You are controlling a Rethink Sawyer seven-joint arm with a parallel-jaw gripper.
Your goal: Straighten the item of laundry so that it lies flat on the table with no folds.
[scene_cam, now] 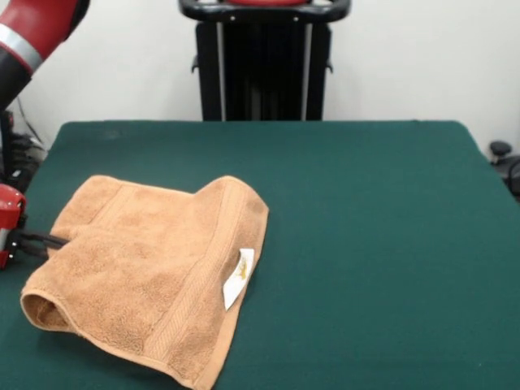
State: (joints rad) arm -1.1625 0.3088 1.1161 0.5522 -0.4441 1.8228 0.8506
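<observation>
The item of laundry [154, 272], a light orange-tan terry towel, lies rumpled on the left part of the dark green table [366, 244]. Its upper part is folded over, with a woven band running down the right side and a small white label [238, 278] near that edge. At the near left the cloth curls up into a rolled fold [41, 310]. My gripper [55, 241] comes in low from the left edge of the front view. Its two black fingers [34, 240] lie close together, shut on the towel's left edge where the cloth is drawn inward.
The robot's black pedestal [264, 65] stands behind the table's far edge. Part of the red and black arm [28, 36] shows at the top left. Dark equipment [504, 158] sits beside the table's far right corner.
</observation>
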